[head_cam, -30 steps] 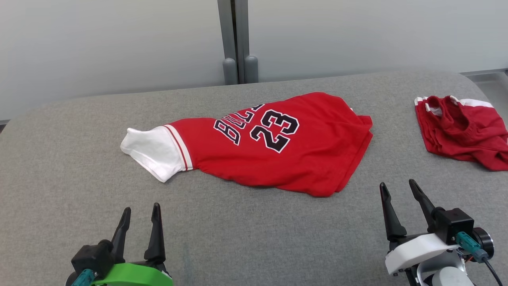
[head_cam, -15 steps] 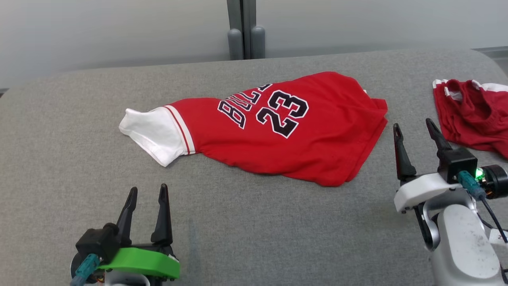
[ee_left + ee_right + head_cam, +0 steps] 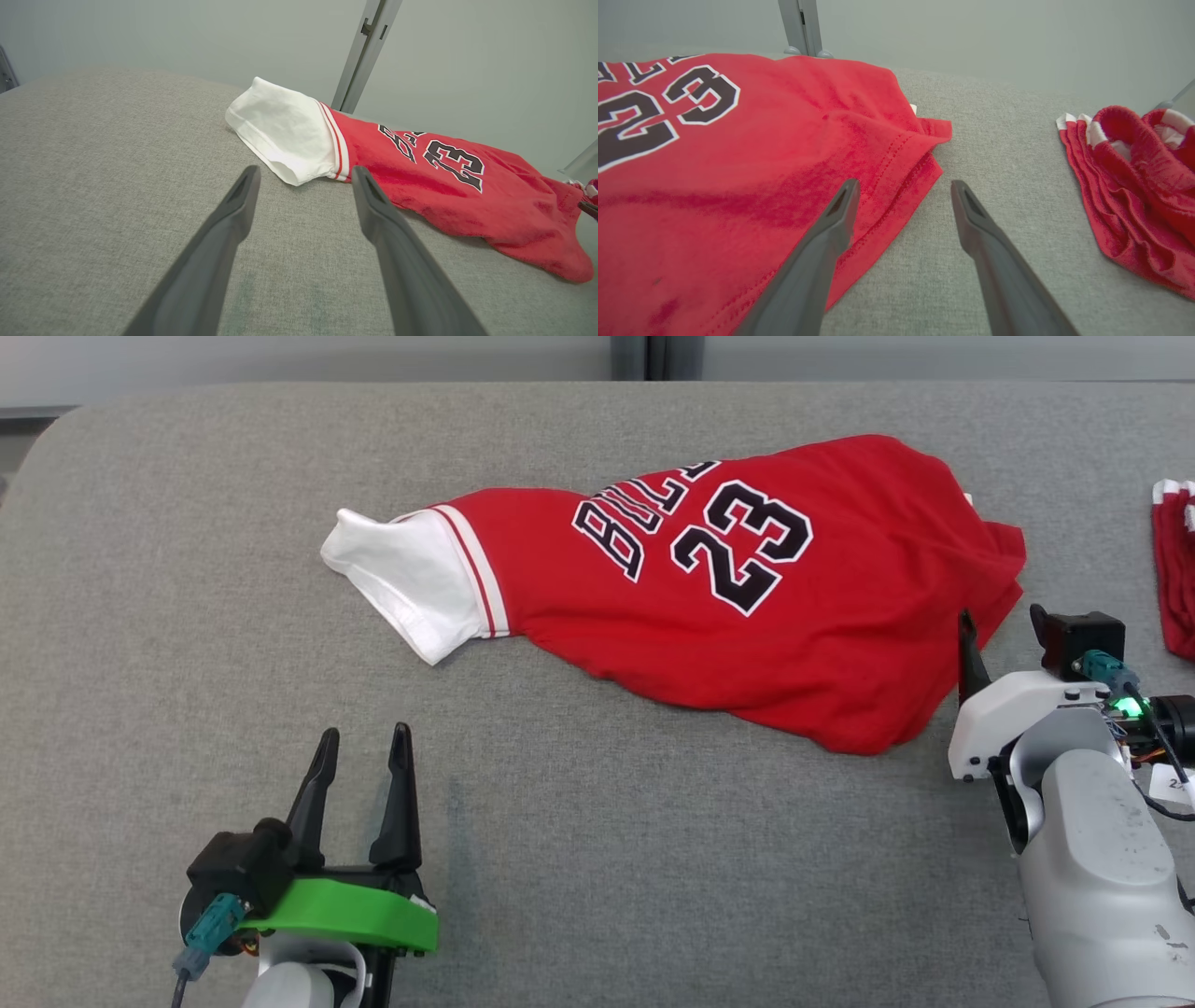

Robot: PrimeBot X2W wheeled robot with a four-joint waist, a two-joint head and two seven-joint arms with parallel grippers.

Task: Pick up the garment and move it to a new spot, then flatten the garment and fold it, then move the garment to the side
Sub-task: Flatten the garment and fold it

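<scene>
Jersey (image 3: 728, 588) bunched mid-frame on grey cushion (image 3: 187, 569). Right gripper (image 3: 904, 186) wide, empty, one finger over hem corner; left gripper (image 3: 365, 735) wide, empty, lower left. Risk: pinching only top layer, lopsided lift; rightward drift snags second red garment (image 3: 1134, 186).

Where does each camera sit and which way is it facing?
Head view: on the head, looking down at the red number-23 jersey on the grey fabric surface; left gripper and right gripper show.
Left wrist view: on the left wrist, facing the jersey's white sleeve; own fingers show.
Right wrist view: on the right wrist, facing the jersey's hem; own fingers show.
Shared: both wrist views catch the 23.
</scene>
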